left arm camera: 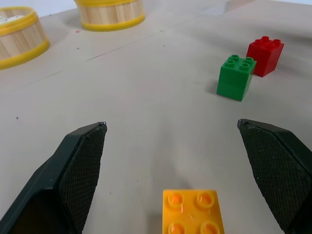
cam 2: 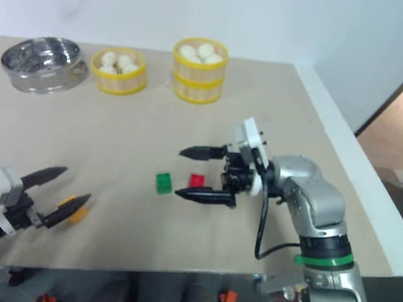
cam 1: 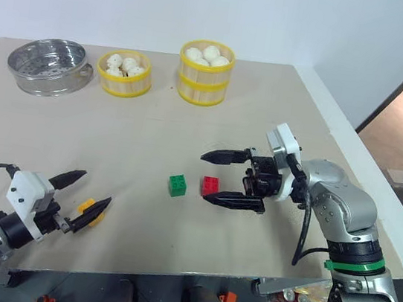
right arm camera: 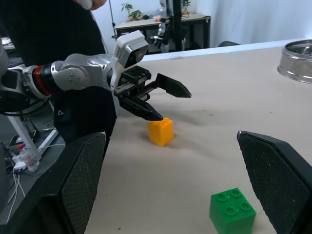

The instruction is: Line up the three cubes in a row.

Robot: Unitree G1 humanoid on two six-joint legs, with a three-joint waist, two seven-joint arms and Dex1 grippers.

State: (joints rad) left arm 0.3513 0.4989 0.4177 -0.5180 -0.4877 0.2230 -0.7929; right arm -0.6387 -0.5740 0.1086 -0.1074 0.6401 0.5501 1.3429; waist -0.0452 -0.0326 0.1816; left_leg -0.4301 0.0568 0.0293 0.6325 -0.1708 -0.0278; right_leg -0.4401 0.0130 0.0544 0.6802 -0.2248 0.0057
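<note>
Cubes, three, loose on the counter; both pincers released.
Nearest, toward the counter's front-left corner: yellow-orange cube, between the spread fingers of the left pincer, not gripped. Mid-counter: green cube just beside red cube, apart; right pincer level above them, fingers wide, holding nothing. Far edge: two bamboo steamers with white buns, steel steamer pan toward the far-left corner.
</note>
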